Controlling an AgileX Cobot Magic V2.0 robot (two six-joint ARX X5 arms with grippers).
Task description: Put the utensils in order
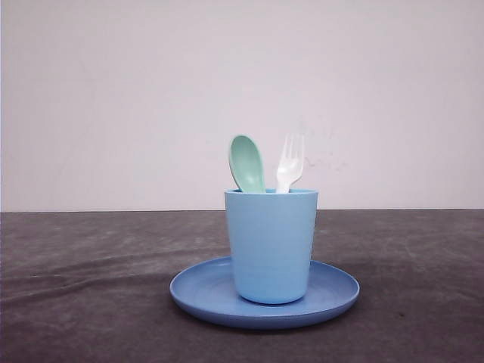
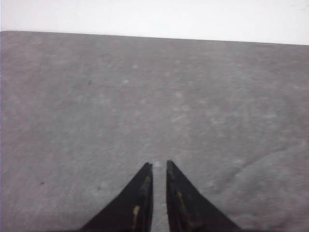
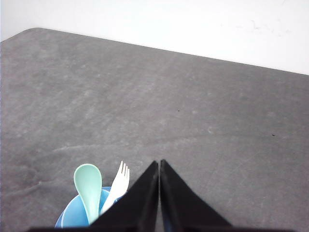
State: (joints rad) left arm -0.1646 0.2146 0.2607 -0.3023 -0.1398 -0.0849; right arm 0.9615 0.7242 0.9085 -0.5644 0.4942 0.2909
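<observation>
2 utensils upright in the cup

2 utensils stand side by side in the light blue cup (image 1: 271,246): the mint-green spoon (image 1: 246,163) with its oval bowl up, and just beside it the white fork (image 1: 290,162) with its 4 tines up. Only their upper ends rise above the cup's rim; the handles are hidden inside, so how they rest in there cannot be told. In the right wrist view the spoon (image 3: 88,187) and fork (image 3: 118,186) lean slightly apart, and the cup (image 3: 72,215) is cut off by the picture's edge and partly covered by the tool.

The cup stands upright on the round blue plate (image 1: 333,291), roughly at its middle, and the plate lies flat on the dark grey tabletop (image 1: 76,287) before a pale wall (image 1: 113,91).

The right tool (image 3: 160,164) hangs high above the tabletop, well away from the cup, its 2 black fingers pressed together at the tips, pinching nothing. The left tool (image 2: 159,166) hangs over bare tabletop (image 2: 145,96), its fingers nearly together with only a thin slit between the tips, also holding nothing. Both tools are cut off at their base.
</observation>
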